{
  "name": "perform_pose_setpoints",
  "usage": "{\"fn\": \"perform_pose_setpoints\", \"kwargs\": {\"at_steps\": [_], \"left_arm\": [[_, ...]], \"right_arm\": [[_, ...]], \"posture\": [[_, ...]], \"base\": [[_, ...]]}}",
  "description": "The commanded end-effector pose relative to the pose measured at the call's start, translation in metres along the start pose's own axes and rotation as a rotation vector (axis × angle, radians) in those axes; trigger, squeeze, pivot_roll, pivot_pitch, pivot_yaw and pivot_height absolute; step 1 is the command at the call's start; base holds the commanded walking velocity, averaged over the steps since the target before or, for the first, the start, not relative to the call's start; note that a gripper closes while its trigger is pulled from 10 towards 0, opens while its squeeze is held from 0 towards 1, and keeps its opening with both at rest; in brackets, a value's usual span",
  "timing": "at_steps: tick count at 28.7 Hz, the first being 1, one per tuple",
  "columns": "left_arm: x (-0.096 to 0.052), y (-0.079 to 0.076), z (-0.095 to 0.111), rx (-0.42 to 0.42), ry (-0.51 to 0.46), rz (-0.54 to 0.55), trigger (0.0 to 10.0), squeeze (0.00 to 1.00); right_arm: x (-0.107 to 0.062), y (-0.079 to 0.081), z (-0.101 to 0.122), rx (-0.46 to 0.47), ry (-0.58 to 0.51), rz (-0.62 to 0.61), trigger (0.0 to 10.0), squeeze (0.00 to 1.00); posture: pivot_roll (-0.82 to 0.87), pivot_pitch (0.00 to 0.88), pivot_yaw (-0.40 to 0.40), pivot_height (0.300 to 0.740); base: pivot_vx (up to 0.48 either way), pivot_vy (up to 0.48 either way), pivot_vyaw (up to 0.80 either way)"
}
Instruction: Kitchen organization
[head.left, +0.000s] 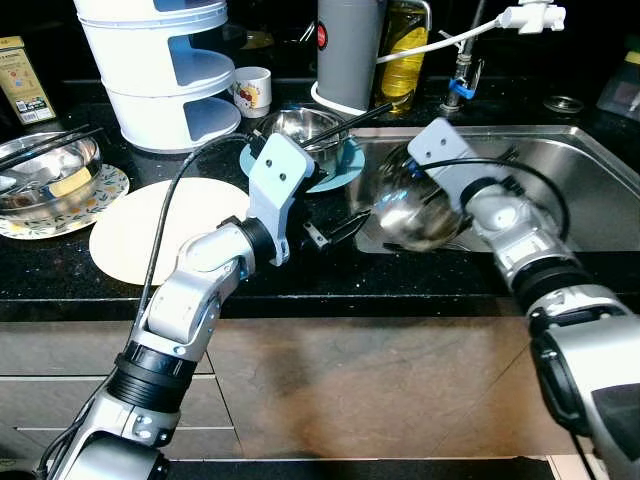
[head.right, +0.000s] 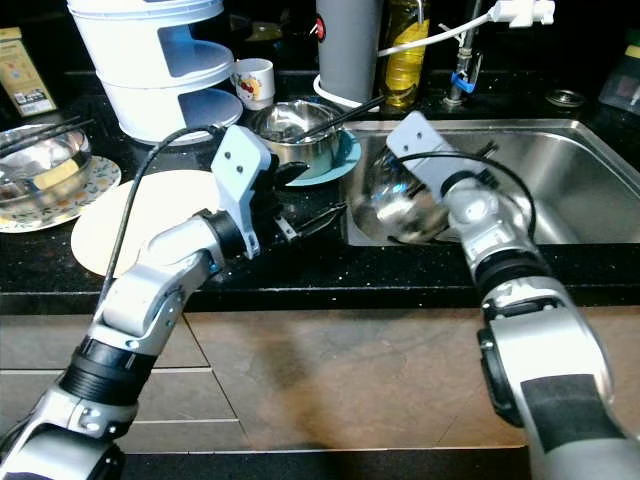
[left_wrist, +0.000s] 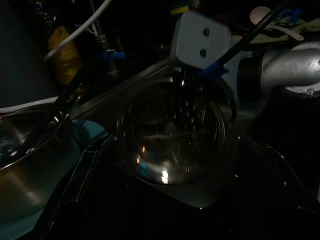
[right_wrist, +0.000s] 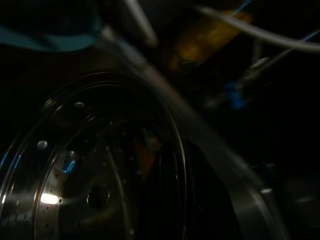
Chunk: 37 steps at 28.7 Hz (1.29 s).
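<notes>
A shiny perforated steel bowl (head.left: 415, 215) stands tilted on its side at the left edge of the sink (head.left: 590, 190). My right gripper (head.left: 450, 157) is shut on its rim; in the right wrist view one black finger (right_wrist: 167, 192) lies against the bowl's inner rim (right_wrist: 100, 175). My left gripper (head.right: 315, 195) hovers over the counter just left of the bowl, open, with its fingers pointing at it. The left wrist view has the bowl (left_wrist: 170, 135) ahead, between the two spread fingers (left_wrist: 85, 170) and apart from them.
Behind the left gripper a steel bowl (head.left: 305, 130) with chopsticks sits on a teal plate (head.left: 340, 170). A cream round plate (head.left: 140, 240) and a steel bowl (head.left: 45, 175) lie to the left. A white tiered container (head.left: 165, 70), mug (head.left: 252, 90), grey flask (head.left: 350, 50) and oil bottle (head.left: 405, 50) line the back.
</notes>
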<state>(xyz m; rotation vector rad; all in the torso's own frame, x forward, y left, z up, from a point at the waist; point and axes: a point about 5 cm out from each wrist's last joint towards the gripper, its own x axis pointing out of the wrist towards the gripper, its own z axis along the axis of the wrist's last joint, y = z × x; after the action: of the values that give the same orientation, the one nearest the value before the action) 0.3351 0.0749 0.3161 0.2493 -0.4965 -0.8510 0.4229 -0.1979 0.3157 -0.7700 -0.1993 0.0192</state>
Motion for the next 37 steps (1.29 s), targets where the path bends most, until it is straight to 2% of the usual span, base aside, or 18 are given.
{"fn": "perform_pose_setpoints", "kwargs": {"at_steps": [1,4,11,12,14,15,18,20,21,22,26,27,29,31,32,33,34,37], "left_arm": [[0.002,0.000,0.003,0.000,-0.018,-0.015,10.0,0.00],[0.002,0.000,0.003,-0.001,-0.019,-0.014,10.0,0.00],[0.003,-0.005,-0.002,-0.039,0.012,-0.060,10.0,0.00],[0.002,-0.007,-0.005,-0.079,0.042,-0.067,10.0,0.00],[0.001,-0.007,-0.007,-0.103,0.057,-0.068,10.0,0.00],[0.000,-0.011,-0.011,-0.137,0.102,-0.090,10.0,0.00],[-0.002,-0.012,-0.013,-0.123,0.148,-0.113,10.0,0.00],[-0.003,-0.012,-0.014,-0.116,0.172,-0.115,10.0,0.00],[-0.003,-0.011,-0.015,-0.096,0.184,-0.103,10.0,0.00],[-0.004,-0.010,-0.014,-0.083,0.184,-0.098,10.0,0.00],[-0.003,-0.009,-0.013,-0.065,0.179,-0.092,10.0,0.00],[-0.003,-0.009,-0.013,-0.066,0.179,-0.091,10.0,0.00],[-0.003,-0.009,-0.012,-0.068,0.178,-0.087,10.0,0.00],[-0.003,-0.009,-0.012,-0.070,0.183,-0.084,10.0,0.00],[-0.003,-0.009,-0.011,-0.068,0.184,-0.082,10.0,0.00],[-0.003,-0.009,-0.011,-0.067,0.185,-0.080,10.0,0.00],[-0.003,-0.009,-0.010,-0.067,0.184,-0.077,10.0,0.00],[-0.003,-0.008,-0.010,-0.065,0.178,-0.073,10.0,0.00]], "right_arm": [[0.000,-0.001,0.000,0.083,0.010,0.011,0.0,0.00],[0.001,0.002,0.000,0.085,0.026,0.040,0.0,0.00],[0.001,0.011,-0.003,-0.013,0.071,0.113,0.0,0.00],[0.002,0.011,-0.003,-0.019,0.074,0.122,1.6,0.00],[0.002,0.011,-0.003,-0.022,0.074,0.125,1.6,0.00],[0.002,0.011,-0.002,-0.021,0.074,0.129,1.5,0.00],[0.002,0.011,-0.001,-0.016,0.072,0.131,0.9,0.00],[0.002,0.011,-0.001,-0.015,0.073,0.134,1.2,0.00],[0.002,0.011,-0.001,-0.019,0.076,0.135,6.2,0.00],[0.002,0.012,-0.001,-0.021,0.077,0.136,9.6,0.00],[0.002,0.012,-0.001,-0.019,0.081,0.141,10.0,0.00],[0.002,0.012,-0.001,-0.018,0.082,0.143,10.0,0.15],[0.002,0.011,-0.001,-0.019,0.082,0.142,10.0,0.70],[0.002,0.011,-0.001,-0.020,0.083,0.142,10.0,0.72],[0.002,0.011,0.000,-0.023,0.083,0.138,10.0,0.89],[0.002,0.010,0.000,-0.029,0.083,0.134,10.0,0.80],[0.002,0.010,0.000,-0.034,0.082,0.132,10.0,0.00],[0.002,0.010,0.000,-0.042,0.079,0.126,10.0,0.00]], "posture": [[0.07,0.236,0.018,0.740],[0.07,0.237,0.014,0.740],[0.07,0.239,0.007,0.740],[0.07,0.239,0.007,0.740],[0.07,0.239,0.007,0.740],[0.07,0.238,0.006,0.740],[0.07,0.237,0.005,0.740],[0.07,0.236,0.004,0.740],[0.07,0.236,0.004,0.740],[0.07,0.236,0.004,0.740],[0.07,0.236,0.003,0.740],[0.07,0.236,0.003,0.740],[0.07,0.236,0.003,0.740],[0.07,0.236,0.003,0.740],[0.07,0.236,0.003,0.740],[0.07,0.236,0.003,0.740],[0.07,0.236,0.003,0.740],[0.07,0.236,0.003,0.740]], "base": [[0.000,0.000,0.00],[0.000,0.000,0.00],[0.000,0.000,0.00],[0.000,0.000,0.00],[0.000,0.000,0.00],[0.000,0.000,0.00],[0.000,0.000,0.00],[0.000,0.000,0.00],[0.000,0.000,0.00],[0.000,0.000,0.00],[0.000,0.000,0.00],[0.000,0.000,0.00],[0.000,0.000,0.00],[0.000,0.000,0.00],[0.000,0.000,0.00],[0.000,0.000,0.00],[0.000,0.000,0.00],[0.000,0.000,0.00]]}}
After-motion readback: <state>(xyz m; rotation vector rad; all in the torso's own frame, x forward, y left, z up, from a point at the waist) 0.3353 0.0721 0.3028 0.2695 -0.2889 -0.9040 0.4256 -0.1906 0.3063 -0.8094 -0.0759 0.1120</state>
